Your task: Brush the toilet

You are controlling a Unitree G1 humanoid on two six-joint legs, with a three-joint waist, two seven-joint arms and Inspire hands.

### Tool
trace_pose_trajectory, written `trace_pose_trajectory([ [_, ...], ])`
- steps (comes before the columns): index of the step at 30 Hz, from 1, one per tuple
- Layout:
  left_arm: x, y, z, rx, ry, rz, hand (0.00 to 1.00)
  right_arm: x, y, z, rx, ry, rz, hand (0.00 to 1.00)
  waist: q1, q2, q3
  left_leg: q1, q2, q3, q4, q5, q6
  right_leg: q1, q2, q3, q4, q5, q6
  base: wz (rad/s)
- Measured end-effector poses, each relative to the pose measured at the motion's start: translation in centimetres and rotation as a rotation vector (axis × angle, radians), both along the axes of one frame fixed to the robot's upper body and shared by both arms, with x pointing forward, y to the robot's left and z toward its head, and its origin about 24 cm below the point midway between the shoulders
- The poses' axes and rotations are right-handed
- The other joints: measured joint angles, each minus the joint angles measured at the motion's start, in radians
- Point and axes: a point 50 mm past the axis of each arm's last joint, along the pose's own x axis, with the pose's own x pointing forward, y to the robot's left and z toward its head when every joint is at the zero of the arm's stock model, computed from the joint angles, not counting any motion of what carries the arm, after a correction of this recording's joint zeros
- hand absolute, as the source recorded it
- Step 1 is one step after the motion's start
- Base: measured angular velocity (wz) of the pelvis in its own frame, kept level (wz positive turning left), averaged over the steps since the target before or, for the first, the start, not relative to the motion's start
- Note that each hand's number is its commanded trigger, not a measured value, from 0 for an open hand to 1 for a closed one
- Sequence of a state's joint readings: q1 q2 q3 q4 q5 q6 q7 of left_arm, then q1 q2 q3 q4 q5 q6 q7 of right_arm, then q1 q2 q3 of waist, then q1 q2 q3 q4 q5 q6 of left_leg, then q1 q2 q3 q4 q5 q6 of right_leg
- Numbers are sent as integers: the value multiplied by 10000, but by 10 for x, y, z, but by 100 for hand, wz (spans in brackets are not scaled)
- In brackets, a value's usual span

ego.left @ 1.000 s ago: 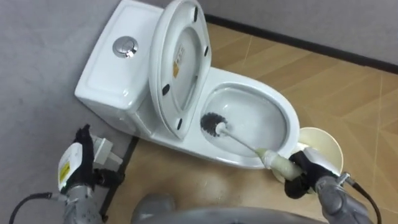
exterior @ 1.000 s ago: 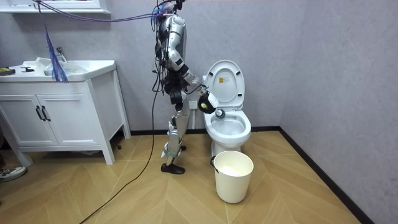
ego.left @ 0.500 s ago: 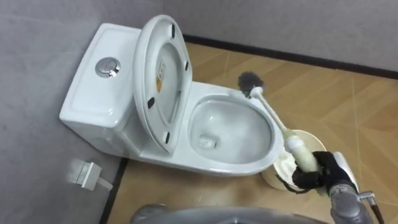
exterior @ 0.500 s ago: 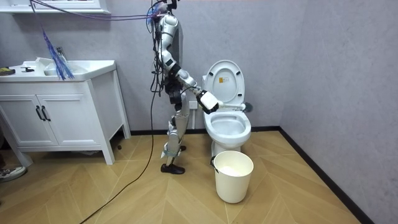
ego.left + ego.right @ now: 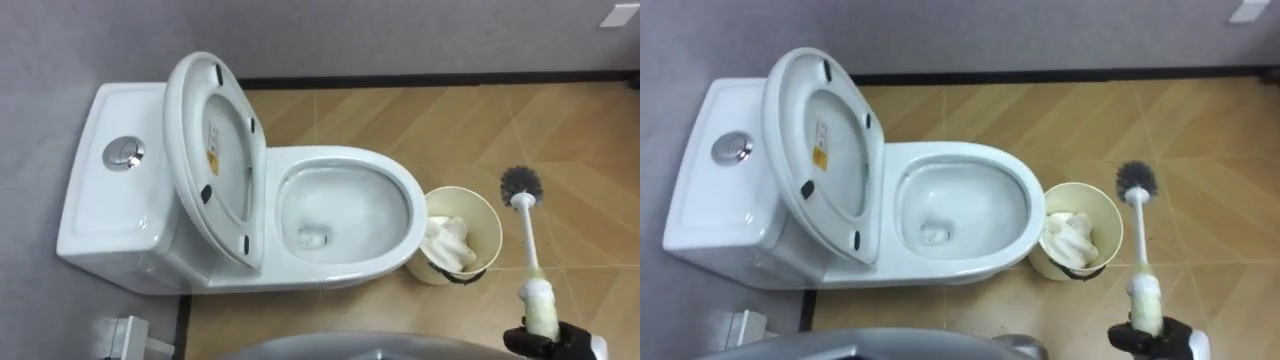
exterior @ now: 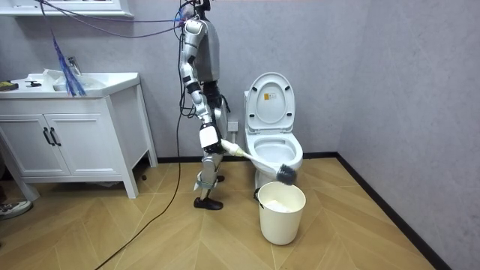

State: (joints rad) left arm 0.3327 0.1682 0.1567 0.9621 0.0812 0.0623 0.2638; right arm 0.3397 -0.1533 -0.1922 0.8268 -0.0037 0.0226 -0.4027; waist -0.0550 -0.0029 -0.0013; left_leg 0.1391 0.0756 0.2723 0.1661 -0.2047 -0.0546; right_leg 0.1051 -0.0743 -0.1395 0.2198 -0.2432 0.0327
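Brush (image 5: 527,245) lifted clear of the bowl (image 5: 400,190)

Starting at the left, the toilet (image 5: 300,275) looks untouched: cistern (image 5: 100,215) against the wall, lid (image 5: 215,150) propped upright, and water now showing in the bowl with nothing in it. A second ago the bristles were down in there. Half a second ago they were swinging up over the far rim. Next along, the cream bin (image 5: 490,215) sits touching the front of the toilet, with crumpled paper (image 5: 445,240) inside.

Right of the bin, the brush now hangs over the bare floor (image 5: 590,200). To my eye the scrubbing is done, or at least paused, and the brush is being carried off.

Its long axis runs almost straight away from the robot, with the dark bristle head (image 5: 520,183) at the far end, leaning a touch left. From across the room the handle slopes downward, so the head is the low end.

At the near end, the right hand (image 5: 550,340) has its dark fingers wrapped firmly round the thick cream grip.
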Motion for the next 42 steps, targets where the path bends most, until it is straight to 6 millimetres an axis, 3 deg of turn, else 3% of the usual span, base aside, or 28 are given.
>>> trace_pose_trajectory([
  [9,2,-2,-1,-231,-7,-43,0,-15,3,-7,-85,784,-373,0,29,6,1,48,1,4,-8,0,0,-40,10,35,-3,-2,1,-1],
  [24,-4,-7,-4,-605,720,-570,0,-12,6,-9,147,983,220,0,87,-4,-5,-57,1,12,-10,1,-1,-59,21,-2,-137,27,3,0],
  [29,0,-13,-7,-757,625,-562,0,1,7,-9,-7,972,1140,0,105,-40,-4,-48,2,-9,-17,1,-1,-19,27,0,-144,53,-1,0],
  [35,2,-13,-7,-757,631,-573,0,34,14,-1,-413,171,2514,0,336,-217,10,-33,2,-3,-28,1,-1,-6,31,2,-162,57,-2,0],
  [39,-1,-13,-7,-761,707,-549,0,51,23,0,-315,-389,2786,0,416,-320,62,-39,7,-16,-28,0,-1,10,33,-35,-170,62,-4,1],
  [40,-2,-13,-7,-762,719,-545,0,53,24,0,-292,-438,2791,99,420,-330,67,-40,7,-22,-28,0,-1,9,33,-35,-172,62,-5,0],
  [42,0,-13,-7,-750,693,-552,0,54,26,0,-251,-497,2838,100,466,-337,79,-44,6,-44,-28,-1,-2,9,32,-31,-180,70,-1,0],
])
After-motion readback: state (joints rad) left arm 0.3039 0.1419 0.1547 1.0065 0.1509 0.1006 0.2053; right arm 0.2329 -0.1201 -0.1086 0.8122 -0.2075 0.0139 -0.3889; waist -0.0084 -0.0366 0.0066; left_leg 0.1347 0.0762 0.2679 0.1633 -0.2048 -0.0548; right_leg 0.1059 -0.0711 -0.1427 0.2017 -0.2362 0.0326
